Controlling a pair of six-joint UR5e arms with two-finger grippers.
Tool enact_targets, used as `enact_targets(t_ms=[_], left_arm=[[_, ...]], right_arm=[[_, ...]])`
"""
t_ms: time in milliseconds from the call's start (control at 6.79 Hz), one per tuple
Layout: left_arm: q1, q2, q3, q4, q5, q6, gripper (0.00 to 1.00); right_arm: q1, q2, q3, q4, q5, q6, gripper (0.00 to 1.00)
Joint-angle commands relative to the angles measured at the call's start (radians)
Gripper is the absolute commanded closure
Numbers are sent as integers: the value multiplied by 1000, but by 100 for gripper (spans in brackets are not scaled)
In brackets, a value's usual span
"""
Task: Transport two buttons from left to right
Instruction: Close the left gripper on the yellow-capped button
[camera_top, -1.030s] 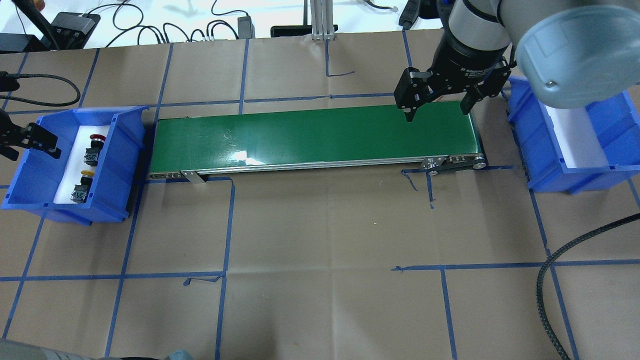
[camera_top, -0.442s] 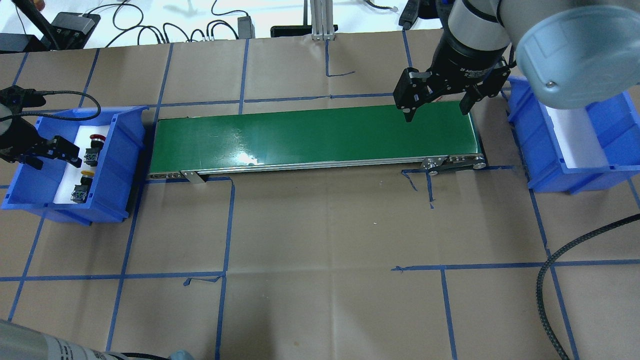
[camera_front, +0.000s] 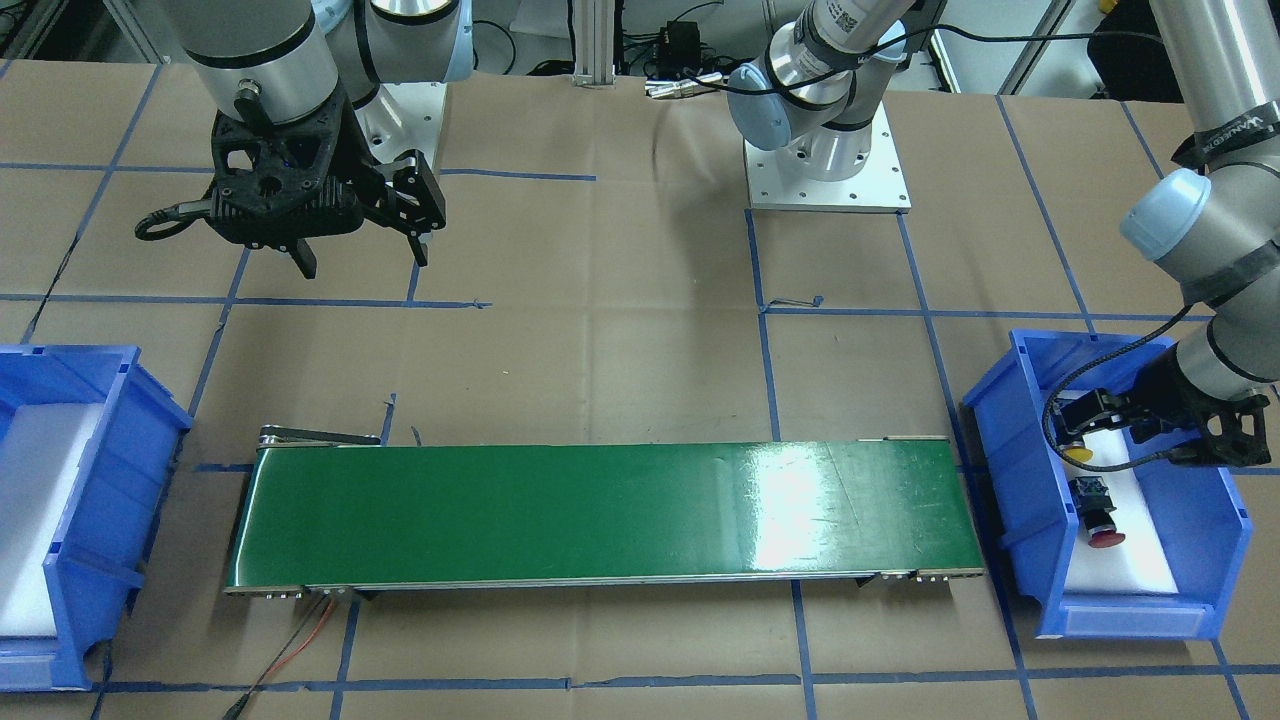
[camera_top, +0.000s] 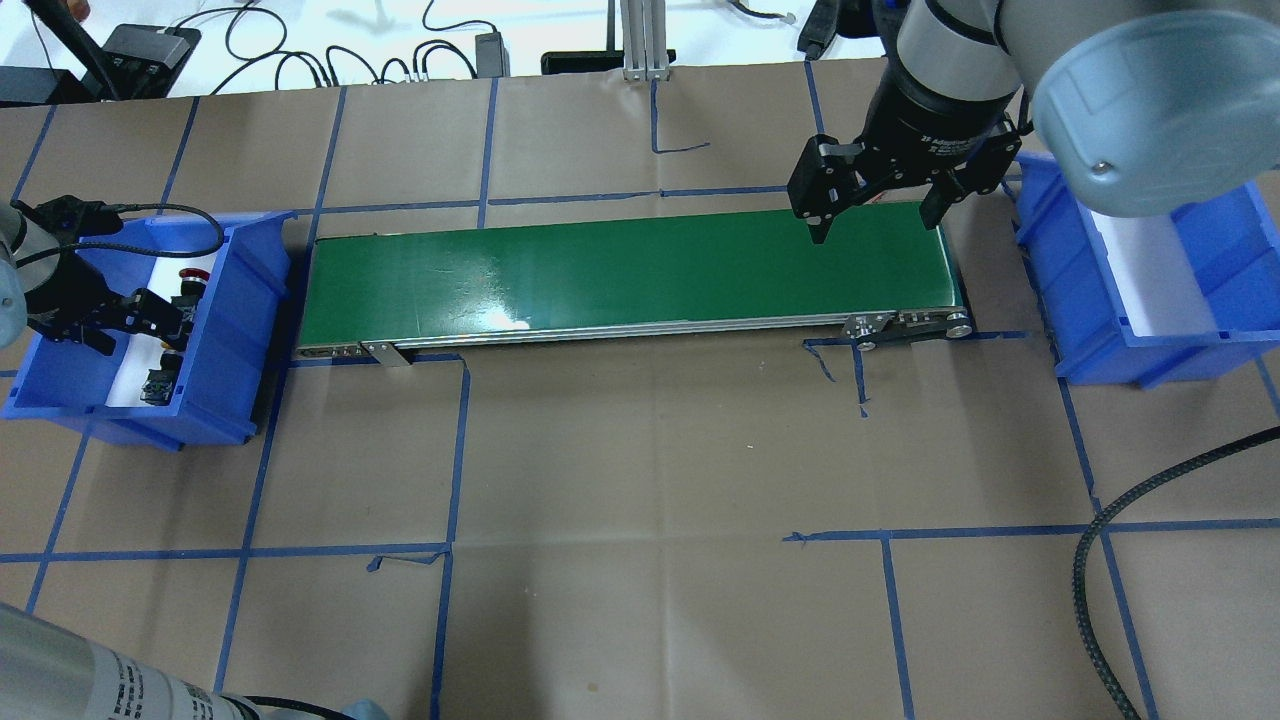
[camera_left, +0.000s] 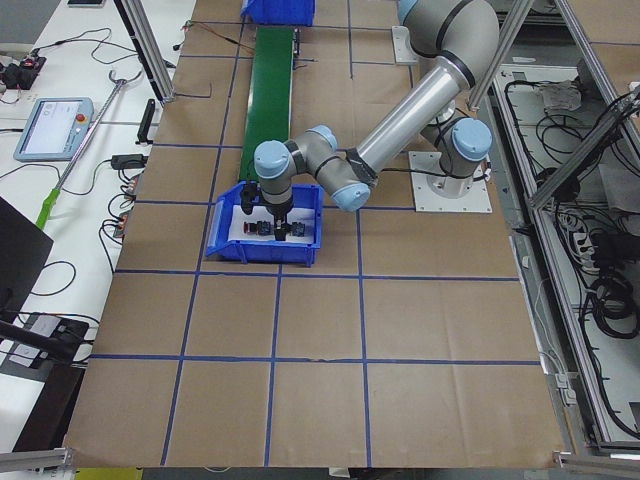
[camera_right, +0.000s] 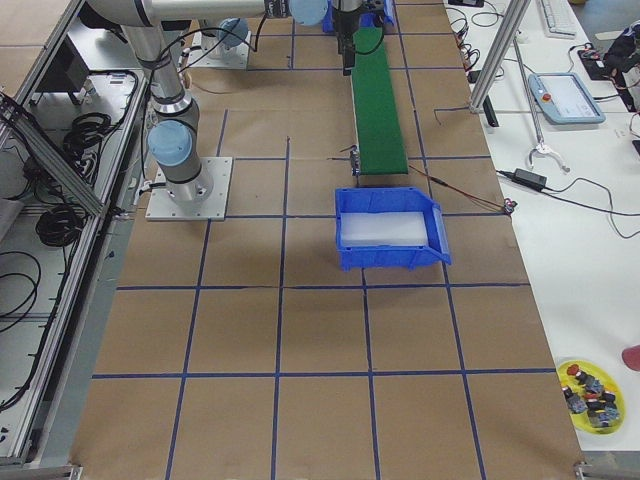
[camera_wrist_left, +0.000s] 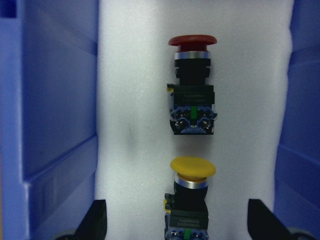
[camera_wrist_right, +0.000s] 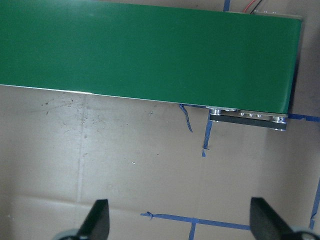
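We find the left claw (camera_wrist_left: 178, 224) spread wide and holding nothing, hanging inside the left blue bin (camera_wrist_left: 55, 100) and straddling the yellow button (camera_wrist_left: 192, 195). The red button (camera_wrist_left: 192, 95) lies just beyond it on the same white foam liner (camera_wrist_left: 130, 90). Both are on their sides, caps pointing the same way. The right claw (camera_top: 878, 225) is also wide apart and empty, over the bare table beside the right end of the green conveyor belt (camera_top: 620, 270), near the right bin (camera_top: 1150, 355).

Risks, as we judge them:
- Each spread finger sits close to a bin wall, so a descent could snag there.
- A grip on the round cap rather than the blocky body could slip.
- The red button is near enough to get nudged.

Writing: the right wrist collar seems to read "Adaptive". The button body labels are too small for us to read.
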Motion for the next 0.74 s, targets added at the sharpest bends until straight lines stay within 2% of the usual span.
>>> enact_targets(t_ms=[0,294,442,589], left_arm=[[-3,-22,-2,8,2,0,0],[-3,-24,-55,22,5,0,0],[-3,-24,-83,78,6,6,0],[-3,-19,-81,79,9,4,0]], right_arm=[[-9,-2,0,1,-1,0,0],[-11,-2,0,1,-1,0,0],[-11,-1,0,1,-3,0,0],[-11,-1,0,1,-3,0,0]])
